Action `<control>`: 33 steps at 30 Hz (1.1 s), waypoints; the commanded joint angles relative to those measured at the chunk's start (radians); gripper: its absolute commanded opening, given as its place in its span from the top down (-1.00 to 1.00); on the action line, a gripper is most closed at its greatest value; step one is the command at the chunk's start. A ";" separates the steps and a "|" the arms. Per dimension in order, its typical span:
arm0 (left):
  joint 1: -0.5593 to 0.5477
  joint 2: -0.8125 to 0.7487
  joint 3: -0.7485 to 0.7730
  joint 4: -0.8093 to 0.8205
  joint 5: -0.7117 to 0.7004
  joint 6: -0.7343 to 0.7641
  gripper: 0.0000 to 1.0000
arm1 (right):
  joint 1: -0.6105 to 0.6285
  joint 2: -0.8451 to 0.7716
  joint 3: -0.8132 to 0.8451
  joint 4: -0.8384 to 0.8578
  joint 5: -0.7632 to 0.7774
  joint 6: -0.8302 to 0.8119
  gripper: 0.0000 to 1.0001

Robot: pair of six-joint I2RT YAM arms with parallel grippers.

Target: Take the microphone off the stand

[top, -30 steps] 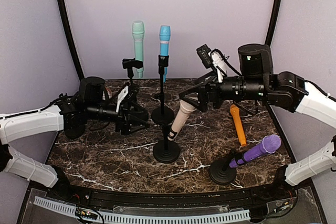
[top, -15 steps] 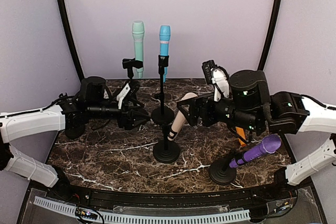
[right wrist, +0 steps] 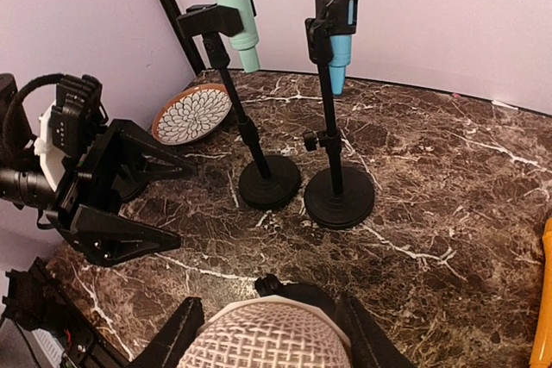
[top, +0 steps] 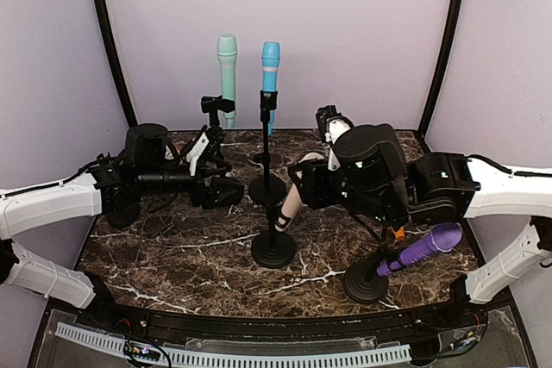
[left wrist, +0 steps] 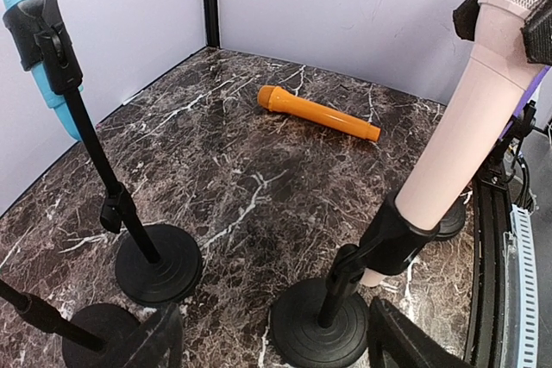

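I see the pale pink microphone (top: 293,198) with a mesh head, clipped in the middle stand (top: 273,247). It leans, head toward 1 o'clock. My right end effector (right wrist: 266,333) pinches the head; my left end effector (right wrist: 175,202) is spread.

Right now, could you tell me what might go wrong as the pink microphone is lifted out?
The right gripper pinches the pink microphone only by its rounded mesh head, so it may slip. The open left gripper holds nothing, so the stand base is unbraced and might tip. The right arm could knock the purple microphone close by it.
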 commanded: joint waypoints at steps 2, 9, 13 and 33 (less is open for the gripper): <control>-0.005 -0.027 -0.015 -0.010 0.001 0.010 -0.51 | 0.011 -0.023 -0.003 0.088 0.002 -0.053 0.34; -0.011 -0.021 -0.015 -0.007 0.176 0.031 -0.52 | -0.090 -0.096 -0.098 0.319 -0.298 -0.285 0.56; -0.027 -0.001 -0.005 -0.022 0.245 0.048 -0.53 | -0.183 -0.104 -0.093 0.393 -0.578 -0.431 0.59; -0.102 0.108 0.032 -0.115 0.132 0.123 -0.47 | -0.364 -0.011 -0.096 0.501 -1.007 -0.471 0.60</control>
